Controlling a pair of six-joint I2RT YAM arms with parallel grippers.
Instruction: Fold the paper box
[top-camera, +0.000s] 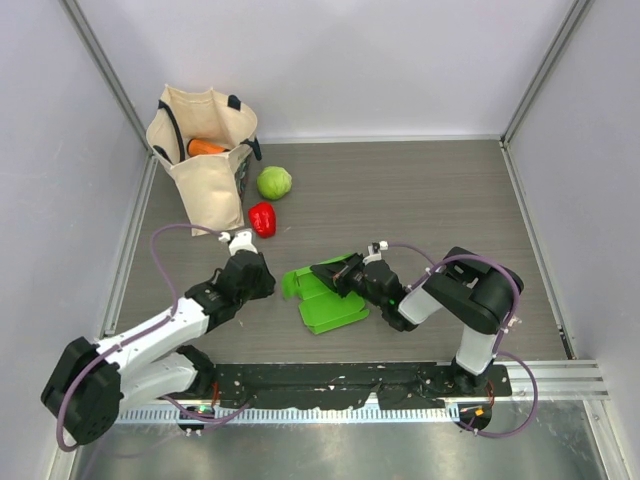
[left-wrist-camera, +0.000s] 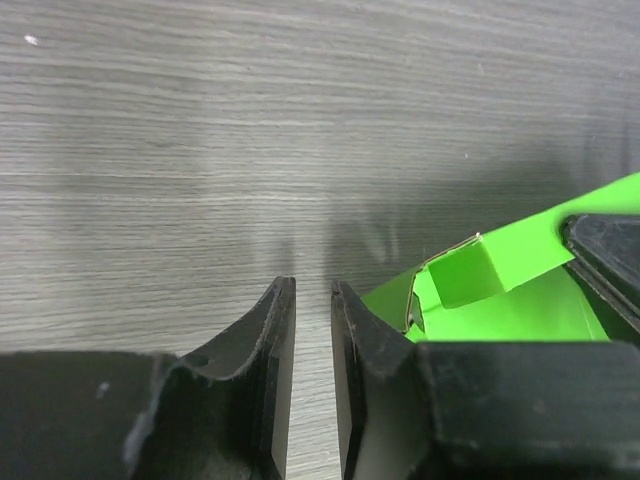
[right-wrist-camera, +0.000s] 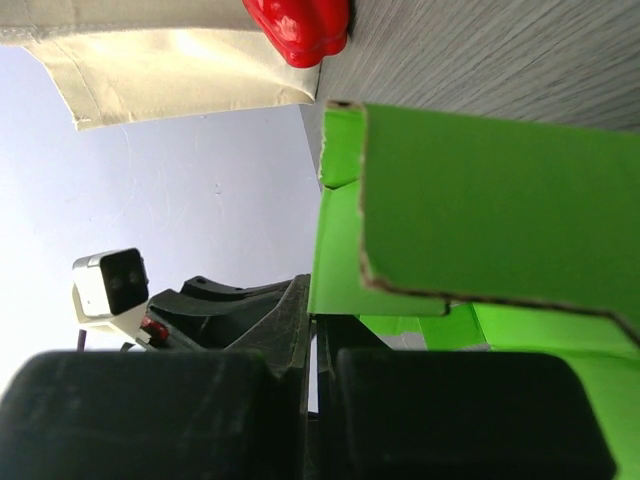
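The paper box (top-camera: 330, 305) is a bright green card cut-out lying partly folded on the table's near middle. One flap is raised at its far edge. My right gripper (top-camera: 327, 271) is shut on that raised flap. In the right wrist view the card (right-wrist-camera: 480, 200) runs down into the closed jaws of the right gripper (right-wrist-camera: 318, 318). My left gripper (top-camera: 266, 273) sits just left of the box, low over the table. In the left wrist view the left gripper (left-wrist-camera: 313, 292) is nearly shut, with bare table in the narrow gap. The box's small folded tab (left-wrist-camera: 470, 275) lies to its right.
A beige tote bag (top-camera: 205, 150) holding an orange carrot (top-camera: 207, 147) stands at the back left. A round pale-green vegetable (top-camera: 274, 182) and a red pepper (top-camera: 262, 218) lie beside it. Grey walls close in on both sides.
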